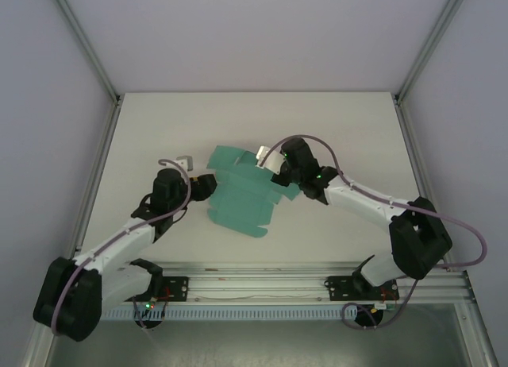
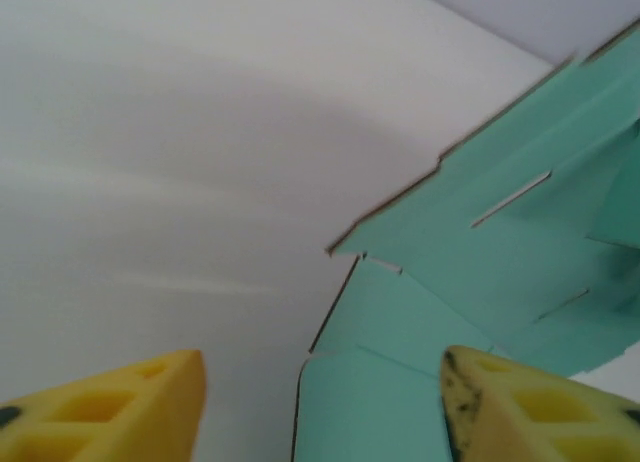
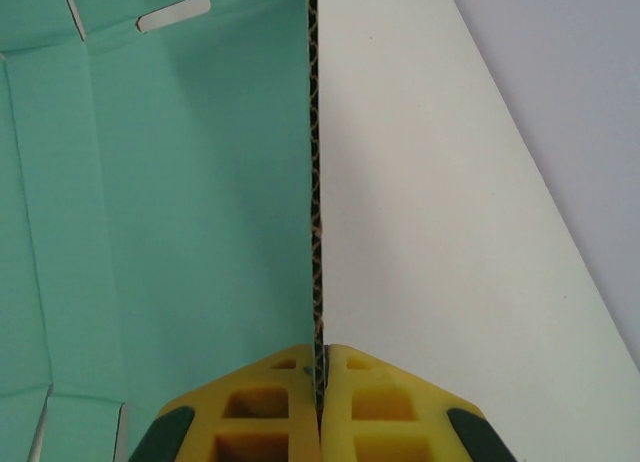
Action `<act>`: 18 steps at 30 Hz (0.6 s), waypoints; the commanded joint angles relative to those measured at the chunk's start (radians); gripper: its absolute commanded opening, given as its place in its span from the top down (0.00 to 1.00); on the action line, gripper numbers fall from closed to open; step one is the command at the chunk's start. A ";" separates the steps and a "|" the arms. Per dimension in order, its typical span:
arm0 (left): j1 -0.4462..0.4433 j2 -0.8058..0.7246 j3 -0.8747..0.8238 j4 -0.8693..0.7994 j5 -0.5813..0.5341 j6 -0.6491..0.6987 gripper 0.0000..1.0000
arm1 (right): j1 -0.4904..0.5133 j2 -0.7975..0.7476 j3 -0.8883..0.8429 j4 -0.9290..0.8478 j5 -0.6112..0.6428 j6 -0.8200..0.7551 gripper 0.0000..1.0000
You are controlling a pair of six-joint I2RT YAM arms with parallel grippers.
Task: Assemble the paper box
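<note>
The left tool (image 1: 203,184) sits at the left edge of the box (image 1: 242,198), its yellow fingers (image 2: 120,407) apart, with a flap of the card reaching between them unpinched. The box, a flat teal die-cut sheet, lies mid-desk (image 1: 341,129) between the two arms. The right tool (image 1: 268,162) is clamped on the sheet's far right edge, the card caught edge-on between its closed fingers (image 3: 270,382).

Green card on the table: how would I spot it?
Find the white table, then look at its middle. There lies the paper box, a die-cut sheet with flaps and slots, one edge pinched by the right gripper. Its teal-green colour sets it apart.
</note>
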 commanded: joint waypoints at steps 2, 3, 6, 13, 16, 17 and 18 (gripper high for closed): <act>0.000 0.094 0.009 0.166 0.054 0.040 0.50 | 0.002 0.007 0.041 -0.052 -0.019 0.034 0.96; 0.000 0.115 0.010 0.201 0.069 0.041 0.53 | 0.002 0.012 0.049 -0.066 -0.025 0.037 0.96; -0.003 0.177 0.019 0.280 0.110 0.048 0.65 | 0.002 0.032 0.080 -0.110 -0.033 0.054 0.97; -0.003 0.234 0.023 0.305 0.096 0.095 0.88 | -0.006 0.053 0.108 -0.137 -0.021 0.086 0.99; -0.009 0.219 0.001 0.318 0.105 0.109 1.00 | -0.019 0.076 0.141 -0.164 -0.006 0.122 1.00; -0.012 0.210 -0.009 0.326 0.106 0.118 1.00 | -0.023 0.082 0.148 -0.171 -0.003 0.131 1.00; -0.015 0.198 -0.022 0.330 0.101 0.123 1.00 | -0.030 0.089 0.155 -0.179 -0.008 0.139 1.00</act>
